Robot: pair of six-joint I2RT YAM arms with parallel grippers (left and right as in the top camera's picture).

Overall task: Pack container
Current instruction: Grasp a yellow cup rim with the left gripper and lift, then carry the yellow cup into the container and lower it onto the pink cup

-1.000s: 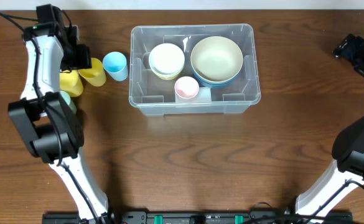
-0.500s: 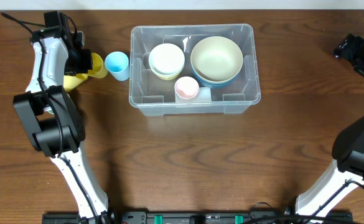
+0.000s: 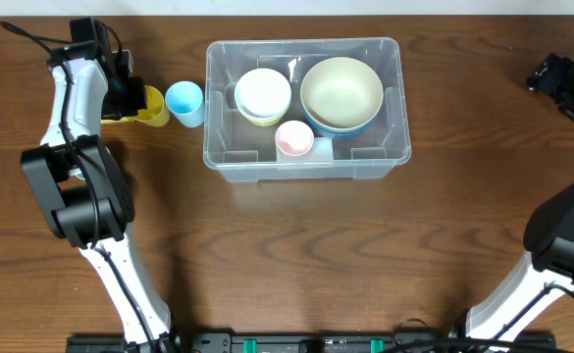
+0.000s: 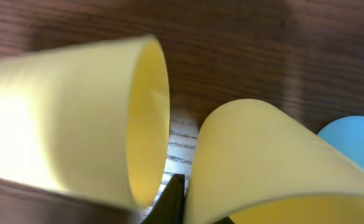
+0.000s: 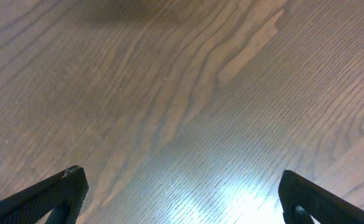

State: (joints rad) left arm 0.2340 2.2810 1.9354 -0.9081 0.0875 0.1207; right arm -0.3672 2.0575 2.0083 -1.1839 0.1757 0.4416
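The left arm [image 3: 71, 108] reaches far back-left, the left gripper [image 3: 132, 94] at a yellow cup [image 3: 153, 106], gripping its thin wall. The right gripper [image 5: 182, 183] is spread wide, holding nothing.

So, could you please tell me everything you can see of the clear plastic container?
The container is a large clear, colourless plastic bin, rectangular with rounded corners, a thick rim and moulded inner ridges. It stands upright and lidless on the wooden table, toward the far edge. Inside sit a cream bowl nested in a blue one, a white bowl and a pink cup.
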